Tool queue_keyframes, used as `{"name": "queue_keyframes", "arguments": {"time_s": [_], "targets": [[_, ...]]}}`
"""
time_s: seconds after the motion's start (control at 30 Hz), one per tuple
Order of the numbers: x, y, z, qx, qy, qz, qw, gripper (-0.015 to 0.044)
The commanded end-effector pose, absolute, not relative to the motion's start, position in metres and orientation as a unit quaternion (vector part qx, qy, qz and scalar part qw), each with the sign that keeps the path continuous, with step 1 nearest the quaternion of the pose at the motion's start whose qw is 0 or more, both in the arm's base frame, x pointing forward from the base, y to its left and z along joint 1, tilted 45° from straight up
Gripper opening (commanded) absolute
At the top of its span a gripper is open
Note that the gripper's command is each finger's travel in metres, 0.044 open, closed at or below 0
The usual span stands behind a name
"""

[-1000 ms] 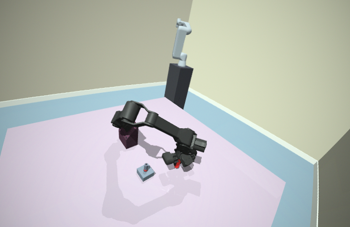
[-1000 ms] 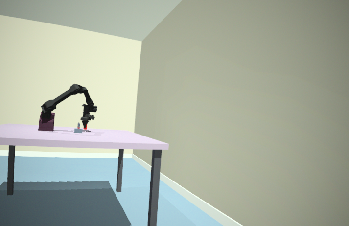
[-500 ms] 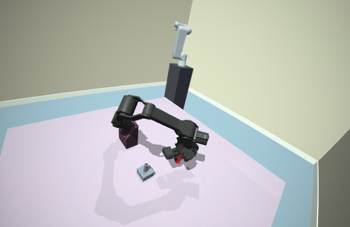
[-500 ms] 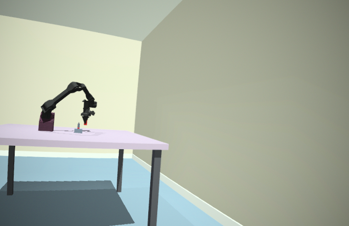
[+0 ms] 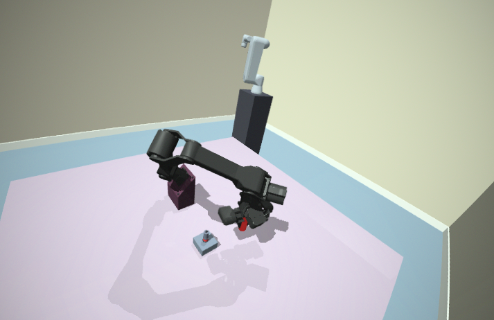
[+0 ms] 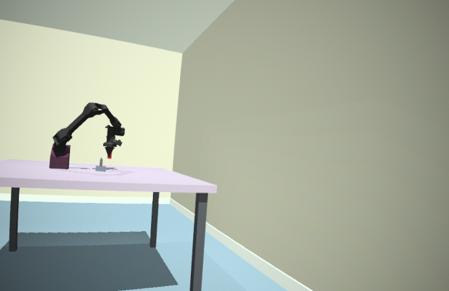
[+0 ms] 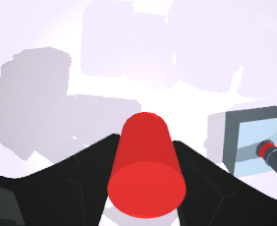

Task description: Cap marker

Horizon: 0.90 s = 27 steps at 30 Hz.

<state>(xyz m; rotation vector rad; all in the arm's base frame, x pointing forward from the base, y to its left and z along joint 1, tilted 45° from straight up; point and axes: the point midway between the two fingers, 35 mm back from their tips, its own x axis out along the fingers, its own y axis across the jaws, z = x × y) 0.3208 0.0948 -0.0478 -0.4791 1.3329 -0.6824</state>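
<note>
Red cap held aloft beside the waiting marker

We see the gripper [image 7: 145,179] clamped on the red cap [image 7: 145,167], clear of the table [image 6: 156,180] and off to one side of the holder block [image 5: 205,244], where the marker [image 5: 206,235] stands upright. We can read no writing or brand on any of them.

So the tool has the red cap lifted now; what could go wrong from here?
1. The tool holds the red cap off to one side of the marker, not above it. If the sideways move is imprecise, the cap may strike the marker instead of sliding on.
2. The fingers grip only the cap's sides, so pressing down could make it slip or tilt.
3. The holder block looks small; an off-centre push might shift it.
</note>
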Motion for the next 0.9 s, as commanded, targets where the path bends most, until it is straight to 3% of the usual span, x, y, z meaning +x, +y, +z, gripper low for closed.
{"name": "queue_keyframes", "arguments": {"time_s": [0.0, 0.87], "targets": [[0.317, 0.087, -0.037, -0.219, 0.601, -0.309, 0.704, 0.0000], [0.291, 0.048, 0.025, -0.220, 0.601, -0.309, 0.703, 0.0000]]}}
